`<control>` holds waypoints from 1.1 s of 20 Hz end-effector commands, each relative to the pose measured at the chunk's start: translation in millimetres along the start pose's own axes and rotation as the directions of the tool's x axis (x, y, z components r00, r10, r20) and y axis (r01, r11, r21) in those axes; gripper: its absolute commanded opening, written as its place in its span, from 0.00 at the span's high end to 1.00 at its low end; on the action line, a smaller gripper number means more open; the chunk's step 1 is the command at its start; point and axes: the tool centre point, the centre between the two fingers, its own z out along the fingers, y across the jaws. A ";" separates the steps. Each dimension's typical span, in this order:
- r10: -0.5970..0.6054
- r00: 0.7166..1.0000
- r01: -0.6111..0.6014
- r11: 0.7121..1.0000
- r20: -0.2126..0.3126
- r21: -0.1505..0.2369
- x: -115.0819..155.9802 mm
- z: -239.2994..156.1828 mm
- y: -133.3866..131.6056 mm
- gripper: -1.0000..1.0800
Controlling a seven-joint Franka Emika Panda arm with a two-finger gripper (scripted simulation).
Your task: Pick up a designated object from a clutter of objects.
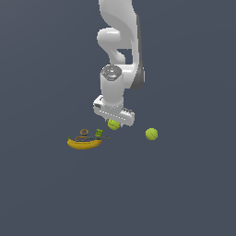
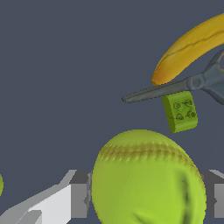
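Observation:
A yellow-green tennis ball (image 1: 113, 124) with a curved stitched seam sits between my gripper's (image 1: 114, 126) fingers. In the wrist view the ball (image 2: 148, 175) fills the gap, and both grey fingers (image 2: 79, 199) touch its sides. The gripper (image 2: 148, 201) is shut on it. A second, similar ball (image 1: 151, 134) lies apart on the floor toward the exterior view's right; only a sliver of it (image 2: 1, 183) shows in the wrist view.
Toward the exterior view's left lie a yellow banana (image 1: 84, 144) (image 2: 192, 46), a small green studded block (image 1: 99, 133) (image 2: 180, 110) and dark scissors (image 2: 175, 89). The floor is flat dark grey.

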 end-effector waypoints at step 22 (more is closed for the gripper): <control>0.002 1.000 -0.002 1.000 0.000 0.003 17.7 -211.9 169.0 1.00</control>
